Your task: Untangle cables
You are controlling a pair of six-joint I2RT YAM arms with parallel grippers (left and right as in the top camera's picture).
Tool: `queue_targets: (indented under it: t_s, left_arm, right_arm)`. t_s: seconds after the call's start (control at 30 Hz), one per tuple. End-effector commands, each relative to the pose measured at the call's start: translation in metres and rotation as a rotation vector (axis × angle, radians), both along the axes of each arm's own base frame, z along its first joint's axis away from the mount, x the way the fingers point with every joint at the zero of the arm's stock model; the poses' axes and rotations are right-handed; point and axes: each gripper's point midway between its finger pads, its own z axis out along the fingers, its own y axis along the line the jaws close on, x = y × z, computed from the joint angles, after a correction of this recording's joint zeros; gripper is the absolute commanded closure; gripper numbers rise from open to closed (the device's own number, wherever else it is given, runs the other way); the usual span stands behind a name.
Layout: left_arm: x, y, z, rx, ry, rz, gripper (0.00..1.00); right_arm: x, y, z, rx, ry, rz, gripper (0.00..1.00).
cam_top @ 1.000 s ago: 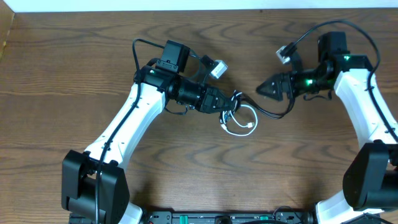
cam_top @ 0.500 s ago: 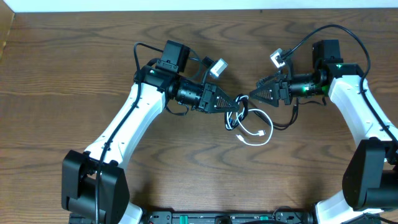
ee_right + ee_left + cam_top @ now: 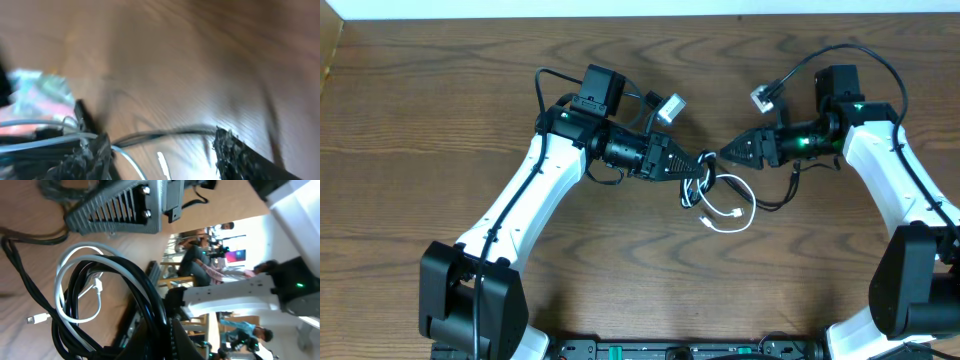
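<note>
Right gripper [image 3: 724,153] has closed in from the right, jaws apart (wrist view blurred). Its tips sit just beside the left gripper [image 3: 706,161], which stays clamped on the cables [image 3: 698,190] trailing onto the table [image 3: 440,120]. Second hold likely next.

The table [image 3: 420,90] is seen straight down from a fixed, distant overhead camera. The cable tangle [image 3: 694,192] at frame centre is shared with the close, tilted left wrist view; the right wrist view is held well above the wood, blurred.
</note>
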Motion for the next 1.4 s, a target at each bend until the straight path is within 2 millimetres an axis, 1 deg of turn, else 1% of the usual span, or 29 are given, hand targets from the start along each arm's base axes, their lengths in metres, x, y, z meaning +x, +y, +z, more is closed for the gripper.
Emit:
queue_targets:
  t_s: [0.0,0.07,0.17,0.23,0.33,0.37,0.4,0.43,0.53,0.57,0.6,0.67,0.83,1.07,1.13,1.27,1.37]
  left_arm:
    - [0.009,0.004,-0.009,0.083,0.0,0.059,0.93]
    - [0.017,0.008,-0.021,0.162,0.032,0.122,0.93]
    - [0.034,0.016,-0.037,0.282,0.088,0.25,0.93]
    - [0.043,0.016,-0.038,0.298,0.108,0.304,0.93]
    - [0.054,0.012,-0.031,0.266,0.104,0.338,0.93]
    - [0.057,0.011,-0.029,0.256,0.102,0.349,0.93]
    - [0.06,0.01,-0.026,0.245,0.096,0.356,0.93]
    - [0.063,0.009,-0.024,0.236,0.087,0.361,0.93]
    - [0.066,0.008,-0.022,0.224,0.073,0.367,0.93]
    - [0.066,0.008,-0.021,0.223,0.071,0.368,0.93]
    - [0.067,0.008,-0.021,0.222,0.07,0.368,0.92]
    - [0.067,0.008,-0.021,0.222,0.07,0.367,0.93]
    - [0.067,0.008,-0.021,0.222,0.07,0.367,0.93]
    - [0.067,0.008,-0.021,0.222,0.07,0.367,0.93]
    - [0.067,0.008,-0.021,0.222,0.07,0.367,0.93]
    - [0.067,0.008,-0.021,0.222,0.077,0.37,0.93]
    - [0.066,0.007,-0.021,0.219,0.079,0.366,0.93]
  right_arm:
    - [-0.001,-0.018,-0.021,-0.134,0.17,-0.17,0.39]
    - [-0.007,-0.008,-0.011,-0.063,0.146,-0.102,0.39]
    - [-0.019,0.013,0.015,0.117,0.08,0.029,0.42]
    - [-0.024,0.023,0.031,0.219,0.047,0.084,0.46]
    - [-0.03,0.035,0.039,0.264,0.039,0.125,0.52]
    - [-0.032,0.039,0.039,0.263,0.037,0.138,0.57]
    - [-0.033,0.044,0.039,0.264,0.032,0.153,0.69]
    - [-0.035,0.048,0.039,0.264,0.037,0.162,0.77]
    - [-0.035,0.059,0.04,0.269,0.063,0.161,0.9]
    - [-0.034,0.062,0.041,0.271,0.07,0.157,0.91]
    - [-0.032,0.068,0.043,0.276,0.075,0.154,0.92]
    - [-0.03,0.073,0.045,0.287,0.084,0.149,0.92]
    - [-0.03,0.08,0.063,0.385,0.076,0.181,0.92]
    - [-0.034,0.085,0.064,0.39,0.091,0.193,0.9]
    - [-0.035,0.088,0.059,0.363,0.094,0.192,0.9]
    - [-0.034,0.094,0.034,0.212,0.142,0.128,0.91]
    - [-0.033,0.096,0.02,0.119,0.163,0.084,0.92]
